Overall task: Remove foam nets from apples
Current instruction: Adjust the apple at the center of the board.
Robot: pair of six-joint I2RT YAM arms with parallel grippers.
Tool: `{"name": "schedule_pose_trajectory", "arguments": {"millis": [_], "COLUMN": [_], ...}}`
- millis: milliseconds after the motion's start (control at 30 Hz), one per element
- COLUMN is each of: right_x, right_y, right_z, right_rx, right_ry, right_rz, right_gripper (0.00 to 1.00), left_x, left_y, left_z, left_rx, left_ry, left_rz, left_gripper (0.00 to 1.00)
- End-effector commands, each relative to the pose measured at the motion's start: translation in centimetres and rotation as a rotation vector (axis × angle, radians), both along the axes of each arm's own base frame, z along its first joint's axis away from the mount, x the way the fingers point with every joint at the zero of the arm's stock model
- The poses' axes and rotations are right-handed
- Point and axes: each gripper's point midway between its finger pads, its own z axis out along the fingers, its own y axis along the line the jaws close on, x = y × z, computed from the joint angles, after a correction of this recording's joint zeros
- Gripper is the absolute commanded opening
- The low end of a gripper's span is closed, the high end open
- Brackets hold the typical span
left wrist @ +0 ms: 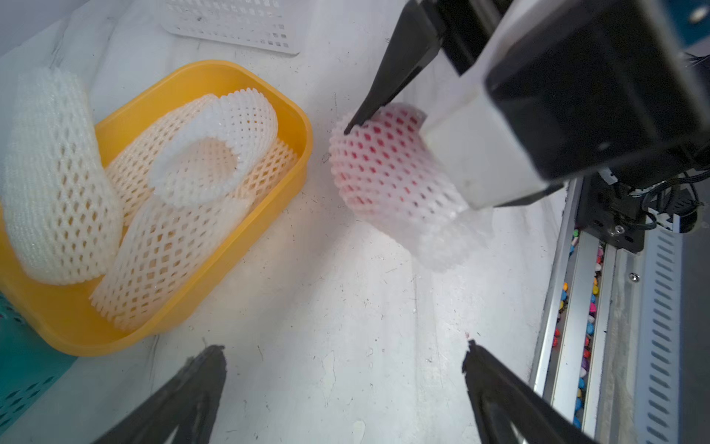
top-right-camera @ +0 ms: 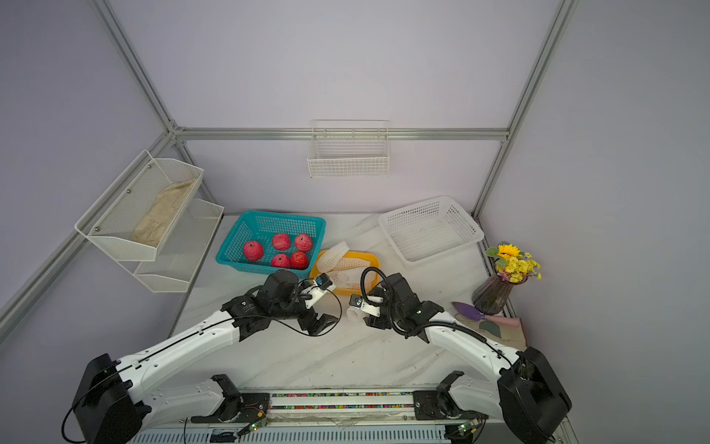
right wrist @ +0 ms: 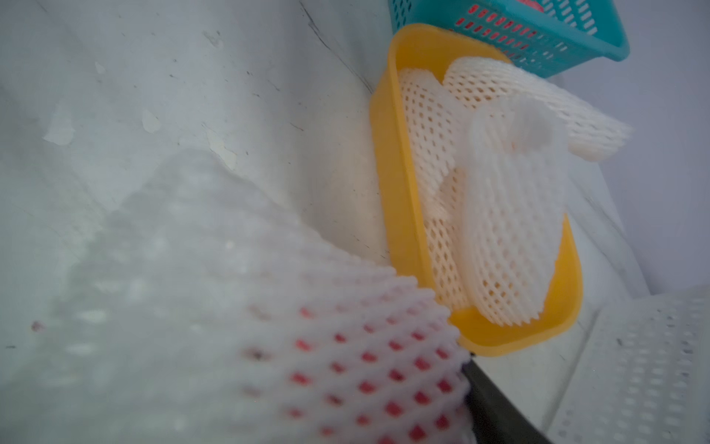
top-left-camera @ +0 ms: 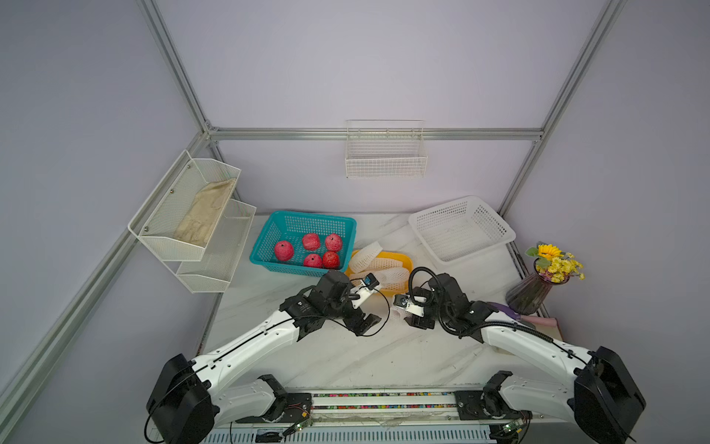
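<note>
Bare apples [top-left-camera: 284, 250]: we count five.
Netted apple [left wrist: 378, 167]: one.
Empty foam nets [left wrist: 57, 184]: we make out at least three.
Plastic baskets [top-left-camera: 315, 224]: two.

Five red apples [top-left-camera: 284, 250] bare, one inside white foam net [left wrist: 384, 169]

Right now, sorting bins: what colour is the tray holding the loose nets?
Yellow tray; best in the left wrist view.

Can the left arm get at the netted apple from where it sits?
Probably yes: the left claw stands open facing the netted apple, only bare table between them; the right claw touches its far side.
</note>
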Motion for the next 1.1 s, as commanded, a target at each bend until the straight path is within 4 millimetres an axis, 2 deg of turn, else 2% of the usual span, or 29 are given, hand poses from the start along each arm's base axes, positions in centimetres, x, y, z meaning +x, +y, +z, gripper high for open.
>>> {"name": "schedule_pose_trajectory", "arguments": {"millis": [0, 100, 267, 533, 700, 933, 1067], "right_x": [-0.7, -1.0, -1.4, -1.3, -1.2, -1.4, -2.1], "right_y": [3.2, 4.5, 5.9, 7.8, 9.3, 9.8, 9.8], "right_z": [1.0, 1.4, 1.2, 1.8, 0.4, -0.2, -1.0], "right_rx": [0.199, 0.295, 0.312, 0.423, 0.451, 0.513, 0.536], "right_ry": [0.085, 0.112, 0.123, 0.179, 0.245, 0.237, 0.264], "right_rz": [-0.001, -0.010, 0.008, 0.022, 0.034, 0.048, 0.067], "right_gripper": [0.63, 0.63, 0.64, 0.68, 0.68, 0.70, 0.72], "left_x": [-1.4, -1.8, -2.4, -1.8, -1.0, -0.5, -0.4], "left_y": [1.1, 1.7, 2.0, 3.7, 5.1, 5.6, 5.1], "left_z": [0.0, 0.5, 0.1, 1.4, 1.5, 0.7, 0.8], "left_rx": [-0.010, -0.010, 0.008, 0.015, -0.006, -0.032, -0.043], "left_ry": [0.046, 0.040, 0.070, 0.053, 0.068, 0.097, 0.124], "left_rz": [0.018, 0.025, 0.017, 0.103, 0.163, 0.199, 0.191], "left_gripper": [0.95, 0.94, 0.93, 0.92, 0.92, 0.91, 0.91]}}
